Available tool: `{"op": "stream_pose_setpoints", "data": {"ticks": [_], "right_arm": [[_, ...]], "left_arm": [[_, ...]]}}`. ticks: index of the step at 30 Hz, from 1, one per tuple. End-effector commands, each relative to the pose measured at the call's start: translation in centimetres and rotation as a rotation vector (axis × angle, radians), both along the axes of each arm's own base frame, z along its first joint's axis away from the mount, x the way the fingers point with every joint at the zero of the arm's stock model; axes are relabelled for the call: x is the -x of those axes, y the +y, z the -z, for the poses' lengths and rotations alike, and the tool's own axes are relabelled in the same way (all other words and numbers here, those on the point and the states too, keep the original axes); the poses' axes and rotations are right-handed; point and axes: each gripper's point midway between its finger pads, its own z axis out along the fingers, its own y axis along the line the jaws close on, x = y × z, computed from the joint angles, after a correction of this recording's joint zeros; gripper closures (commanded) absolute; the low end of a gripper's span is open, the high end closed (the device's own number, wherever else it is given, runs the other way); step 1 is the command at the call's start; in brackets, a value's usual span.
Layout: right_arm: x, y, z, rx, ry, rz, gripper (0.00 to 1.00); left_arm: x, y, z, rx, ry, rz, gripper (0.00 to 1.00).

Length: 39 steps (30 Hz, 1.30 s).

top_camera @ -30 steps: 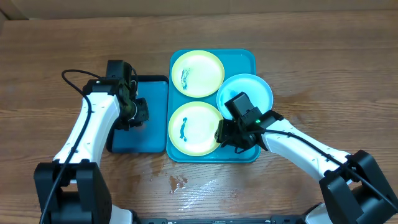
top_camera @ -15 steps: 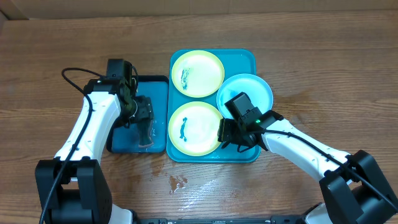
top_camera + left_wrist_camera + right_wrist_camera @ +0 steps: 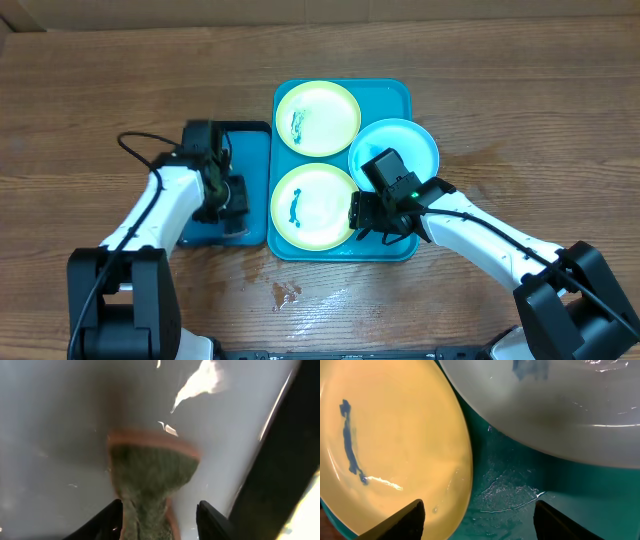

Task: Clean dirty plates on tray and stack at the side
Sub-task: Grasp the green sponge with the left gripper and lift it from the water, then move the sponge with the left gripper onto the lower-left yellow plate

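The light-blue tray [image 3: 395, 92] holds three plates. A yellow-green plate [image 3: 317, 117] with a dark smear lies at the back. A second smeared yellow-green plate [image 3: 312, 205] lies at the front. A pale teal plate [image 3: 400, 145] sits at the right. My right gripper [image 3: 372, 222] is open and empty, low over the tray floor [image 3: 520, 505] between the front plate [image 3: 385, 445] and the teal plate [image 3: 560, 415]. My left gripper [image 3: 232, 205] hangs over the small dark-rimmed tray [image 3: 250, 150] and is closing on a green sponge [image 3: 150, 472] with an orange edge.
The small tray's wet floor [image 3: 50, 435] and dark rim [image 3: 280, 470] fill the left wrist view. A wet patch [image 3: 285, 293] lies on the wooden table [image 3: 520, 90] in front of the trays.
My left gripper has moved toward the front of the small tray, where the sponge lies. The right arm and the plates have not moved.
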Motion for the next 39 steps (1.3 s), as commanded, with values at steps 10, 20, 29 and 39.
{"op": "stream_pose_setpoints", "data": {"ticks": [10, 20, 29, 39], "right_arm": [[0.0, -0.1, 0.2, -0.003, 0.015, 0.051, 0.39], [-0.8, 0.5, 0.8, -0.020, -0.006, 0.056, 0.50], [-1.3, 1.0, 4.3, -0.016, 0.043, 0.097, 0.76], [-1.3, -0.2, 4.6, 0.045, 0.039, 0.121, 0.96]], "left_arm": [[-0.1, 0.5, 1.8, -0.045, -0.040, 0.017, 0.96], [-3.4, 0.0, -8.0, -0.036, -0.057, 0.059, 0.96], [-4.0, -5.4, -12.4, 0.095, -0.097, 0.175, 0.96], [-1.6, -13.7, -6.0, 0.166, -0.077, 0.214, 0.96]]}}
